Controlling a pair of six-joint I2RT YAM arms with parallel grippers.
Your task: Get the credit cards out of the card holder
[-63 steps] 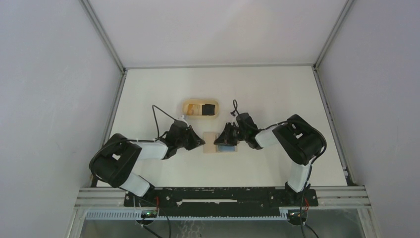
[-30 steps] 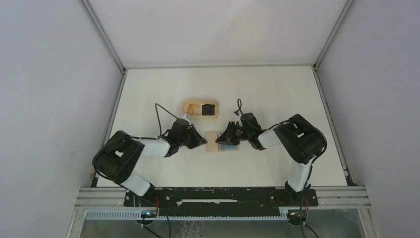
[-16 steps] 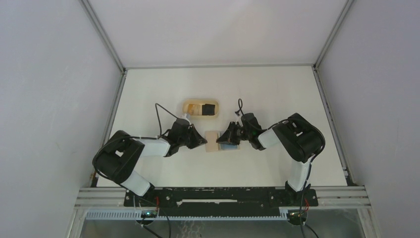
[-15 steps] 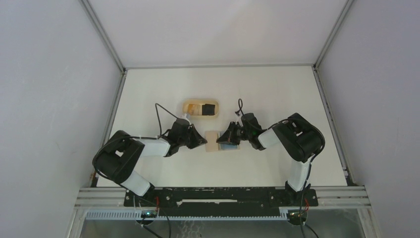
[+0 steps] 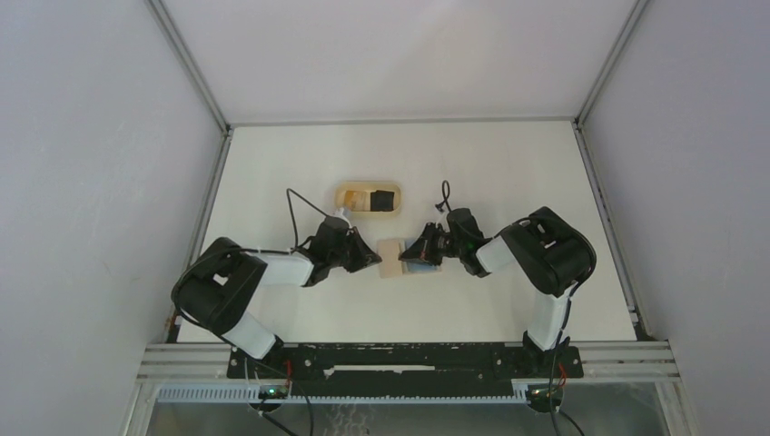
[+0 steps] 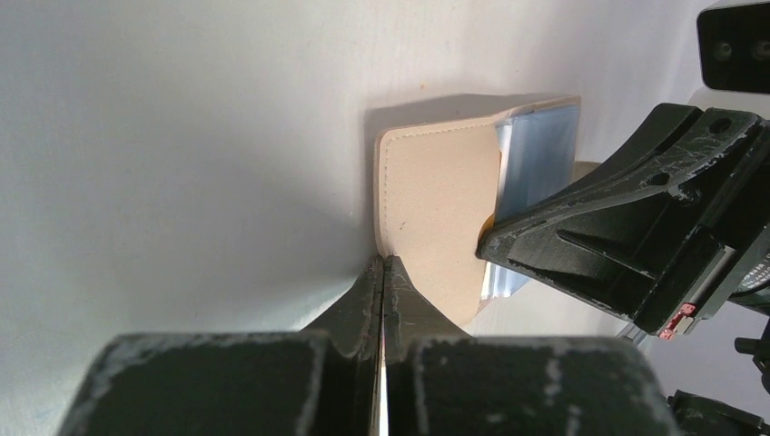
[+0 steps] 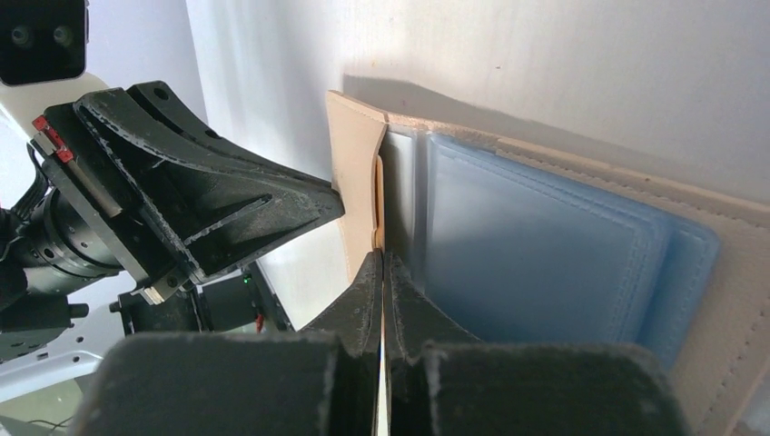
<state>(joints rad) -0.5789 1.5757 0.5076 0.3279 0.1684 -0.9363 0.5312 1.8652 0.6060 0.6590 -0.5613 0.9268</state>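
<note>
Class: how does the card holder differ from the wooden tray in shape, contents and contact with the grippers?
The card holder is an open rectangle; the tray is a rimmed oval. The card holder shows blue sleeves; the tray holds a tan piece and a black piece. The left gripper and right gripper both touch the card holder; neither touches the tray. Both are light tan.

Your count at this station: one card holder (image 5: 391, 262). One oval wooden tray (image 5: 338, 194), holding two flat pieces: one tan piece (image 5: 356, 199) and one black piece (image 5: 384, 199). Two arms, one gripper each: left gripper (image 5: 373, 262), right gripper (image 5: 405, 255).
</note>
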